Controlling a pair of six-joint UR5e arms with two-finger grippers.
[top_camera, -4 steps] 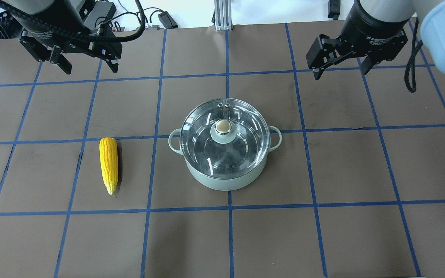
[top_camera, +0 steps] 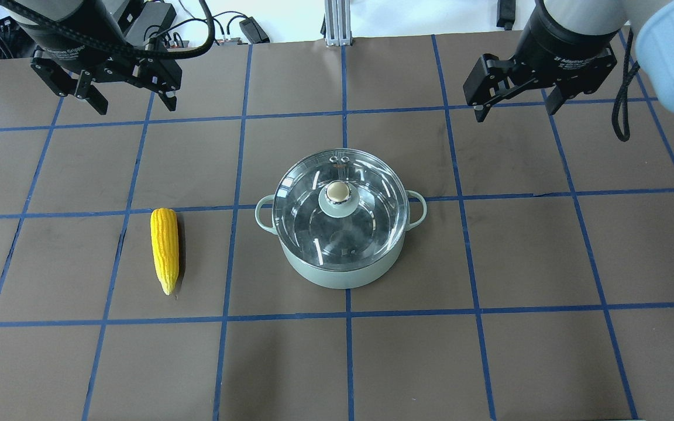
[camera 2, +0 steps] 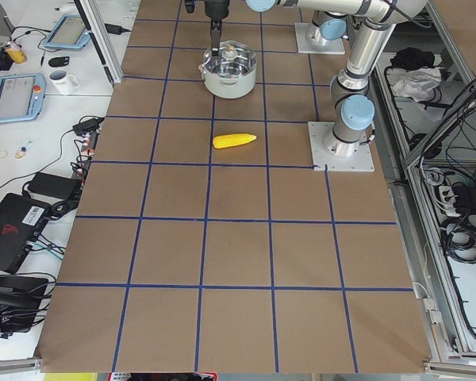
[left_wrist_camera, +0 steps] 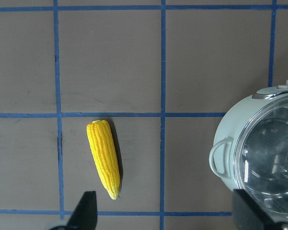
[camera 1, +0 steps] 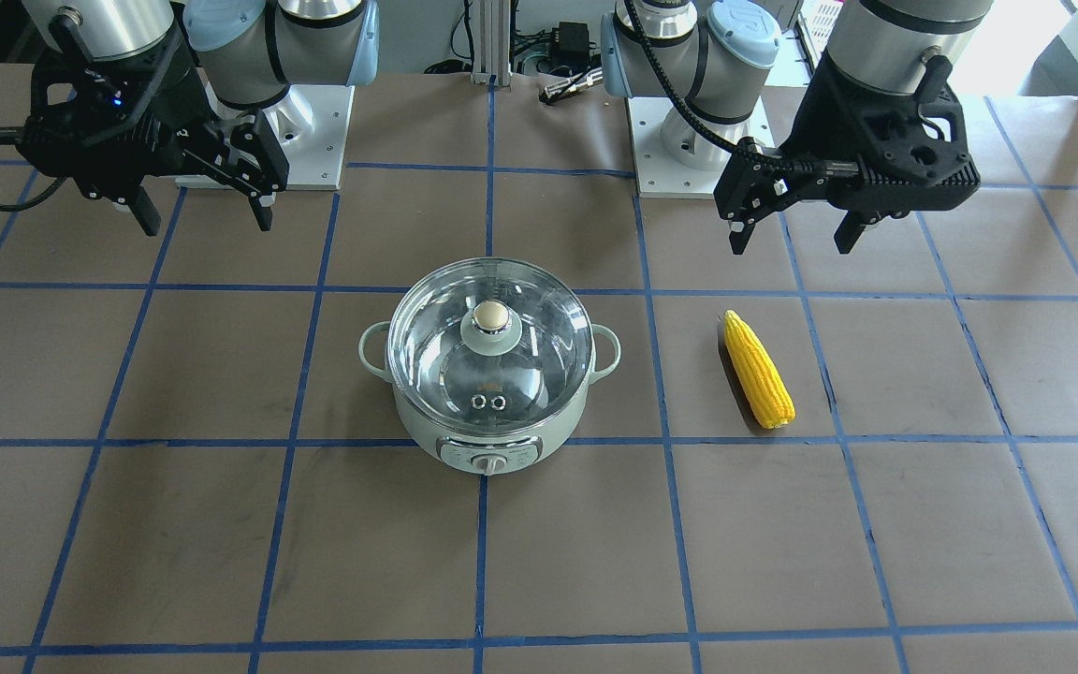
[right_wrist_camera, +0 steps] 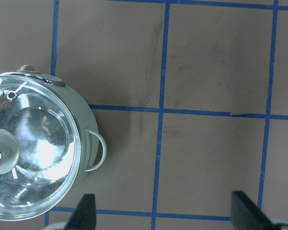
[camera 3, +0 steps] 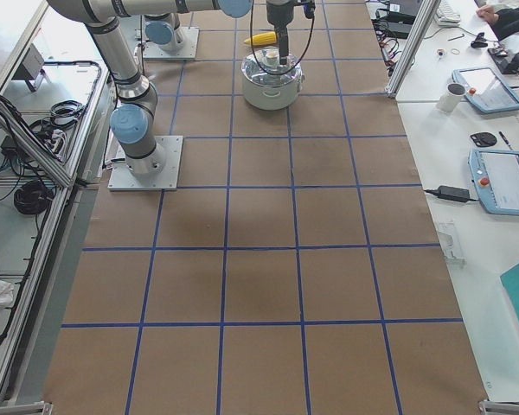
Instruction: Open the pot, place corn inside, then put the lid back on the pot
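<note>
Tabletop (top_camera: 489, 362): brown sheets ruled with blue tape, cables and frame posts behind; it carries everything.
Pot (top_camera: 343, 276): upright at mid-tabletop, control dial facing away from the robot.
Lid (top_camera: 308, 234): seated squarely on the pot with its knob (top_camera: 337, 191) up, so the opening step is not yet done.
Corn (top_camera: 164, 248): lying flat, well apart from the pot on the robot's left, tip toward the robot.
Left end effector (top_camera: 137, 108): empty, fingers spread wide, raised on the pot's corn side; probably placed to take the corn.
Right end effector (top_camera: 515, 112): empty, fingers spread wide, raised on the pot's opposite side over bare tabletop; seemingly free to lift the lid by its knob.
</note>
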